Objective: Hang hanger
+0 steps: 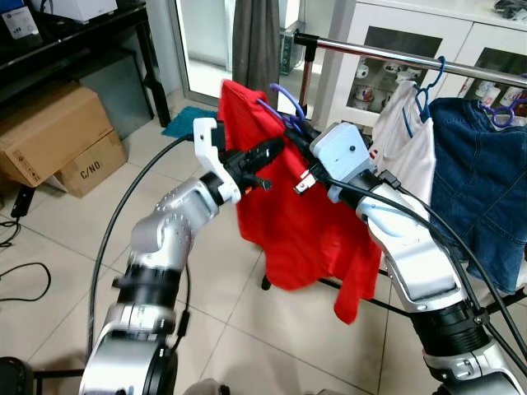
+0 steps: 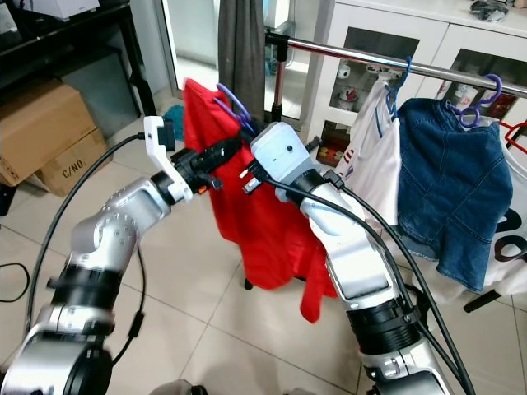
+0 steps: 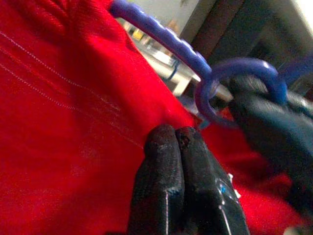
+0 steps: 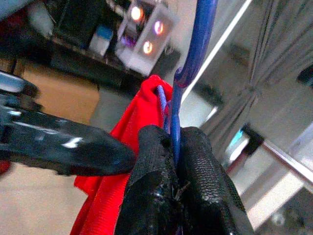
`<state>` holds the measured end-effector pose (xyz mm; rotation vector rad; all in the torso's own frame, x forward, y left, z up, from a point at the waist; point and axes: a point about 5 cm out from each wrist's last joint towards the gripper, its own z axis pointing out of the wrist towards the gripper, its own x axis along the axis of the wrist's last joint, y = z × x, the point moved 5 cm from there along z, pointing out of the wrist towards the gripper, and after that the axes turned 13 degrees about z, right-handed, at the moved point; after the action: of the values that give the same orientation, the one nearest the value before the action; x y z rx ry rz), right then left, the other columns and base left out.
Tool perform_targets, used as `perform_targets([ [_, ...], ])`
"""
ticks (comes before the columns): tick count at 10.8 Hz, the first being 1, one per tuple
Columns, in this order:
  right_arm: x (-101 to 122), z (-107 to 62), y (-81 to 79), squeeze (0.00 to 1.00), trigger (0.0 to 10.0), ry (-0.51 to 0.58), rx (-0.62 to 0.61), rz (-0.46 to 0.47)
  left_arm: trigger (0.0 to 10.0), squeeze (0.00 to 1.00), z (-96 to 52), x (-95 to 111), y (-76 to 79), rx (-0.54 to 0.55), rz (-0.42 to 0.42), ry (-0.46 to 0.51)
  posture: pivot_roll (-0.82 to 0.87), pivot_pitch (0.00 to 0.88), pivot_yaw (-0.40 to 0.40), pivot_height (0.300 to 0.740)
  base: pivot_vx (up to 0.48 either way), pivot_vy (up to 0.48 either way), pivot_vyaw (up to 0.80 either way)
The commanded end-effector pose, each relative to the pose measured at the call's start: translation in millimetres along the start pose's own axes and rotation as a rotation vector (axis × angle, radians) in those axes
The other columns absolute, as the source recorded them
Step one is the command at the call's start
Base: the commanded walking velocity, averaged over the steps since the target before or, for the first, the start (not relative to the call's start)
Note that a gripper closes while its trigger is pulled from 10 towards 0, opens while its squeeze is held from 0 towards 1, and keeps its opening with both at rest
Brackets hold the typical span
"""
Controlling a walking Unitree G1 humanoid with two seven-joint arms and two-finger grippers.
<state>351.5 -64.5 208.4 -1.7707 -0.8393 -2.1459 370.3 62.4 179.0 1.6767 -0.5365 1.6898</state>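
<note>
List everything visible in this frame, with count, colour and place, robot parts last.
Red garment: one, red, on a hanger held up between both arms.
Purple hanger: one, purple, carrying the red garment, not yet on the rail.
Clothes rail: one, metal, behind the arms.
White top: one, white, on a blue hanger on the rail.
Denim garment: one, blue, on the rail beside the white top.
Cardboard boxes: two, brown, on the floor at left.
White cabinet: one, behind the rail.
Left gripper: fingers shut, empty, in front of the red garment.
Right gripper: fingers shut on the purple hanger.
</note>
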Motion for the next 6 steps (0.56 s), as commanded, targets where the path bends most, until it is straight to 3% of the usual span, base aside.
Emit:
perform_targets([
  [1, -22, -2.8, 2.8, 0.00, 0.0, -0.111, -0.004, 0.010, 0.0, 0.00, -3.6, -7, -0.5, 0.045, 0.044, -0.066, -0.12, 0.000, 0.038, 0.740, 0.000, 0.000, 0.00],
  [4, -76, -17.0, 7.7, 0.00, 0.0, -0.323, -0.011, 0.080, 0.0, 0.00, -18.9, -13, 2.9, 0.082, 0.170, -0.159, -0.09, 0.000, 0.009, 0.740, 0.000, 0.000, 0.00],
  [5, -87, -21.0, 7.3, 0.00, 0.0, -0.369, 0.005, 0.078, 0.0, 0.00, -22.3, -10, -3.8, 0.139, 0.191, -0.169, -0.09, 0.000, 0.008, 0.740, 0.000, 0.000, 0.00],
  [6, -86, -22.1, 4.7, 0.00, 0.0, -0.372, 0.037, 0.087, 0.0, 0.00, -30.0, -10, -22.3, 0.239, 0.245, -0.199, -0.09, 0.000, 0.002, 0.740, 0.000, 0.000, 0.00],
])
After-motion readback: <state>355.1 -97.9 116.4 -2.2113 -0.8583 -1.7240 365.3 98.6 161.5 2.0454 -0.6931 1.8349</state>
